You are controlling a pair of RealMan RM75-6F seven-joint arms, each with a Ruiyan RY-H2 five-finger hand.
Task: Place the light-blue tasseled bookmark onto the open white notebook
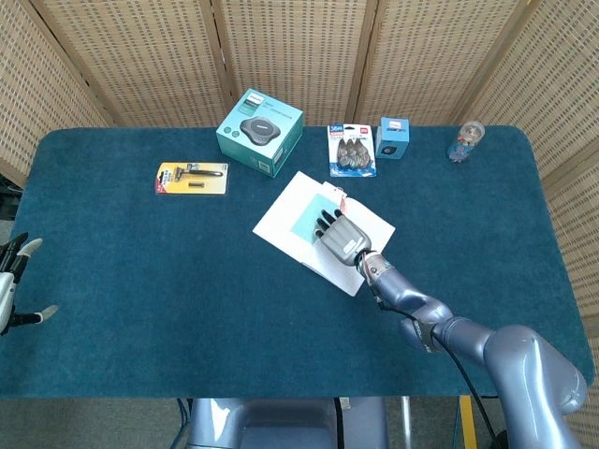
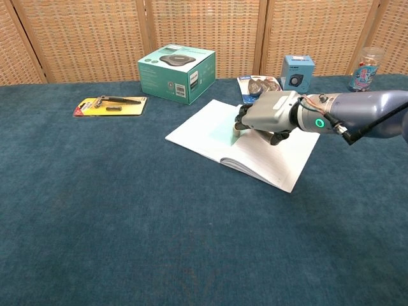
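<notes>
Light-blue bookmark [image 1: 311, 219]: flat on the left page of the open white notebook [image 1: 281, 221] at mid-bench, long axis running away from the robot, directly under the fingers of the right robot hand [image 1: 341, 238]. That hand lies palm down, fingers extended over the bookmark; whether it presses or grasps cannot be told. Left robot hand [image 1: 13, 281]: released, at the bench's near left edge, well apart.

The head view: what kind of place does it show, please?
Probably a staged robot test bench, not a home: a blue-carpeted table, woven wicker screens closing it in behind, and small boxed retail goods lined along the far edge.
</notes>
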